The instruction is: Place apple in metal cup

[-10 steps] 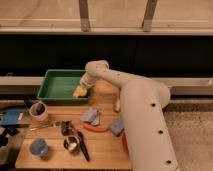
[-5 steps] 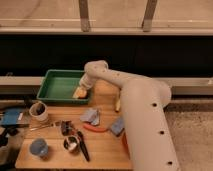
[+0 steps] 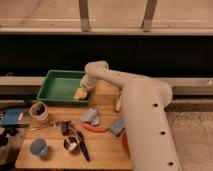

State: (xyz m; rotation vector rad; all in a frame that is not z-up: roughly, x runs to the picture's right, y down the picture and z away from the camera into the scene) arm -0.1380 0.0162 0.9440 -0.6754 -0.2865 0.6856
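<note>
Fingers unmoved, open at round apple

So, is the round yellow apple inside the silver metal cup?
No, the apple lies by the gripper at the green tray, outside the metal cup.

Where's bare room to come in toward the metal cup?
Bare wood lies right of the black tool, in front of the carrot. The tray floor left of the apple and gripper is bare. It is bare but narrow between the mug and the metal cup.
</note>
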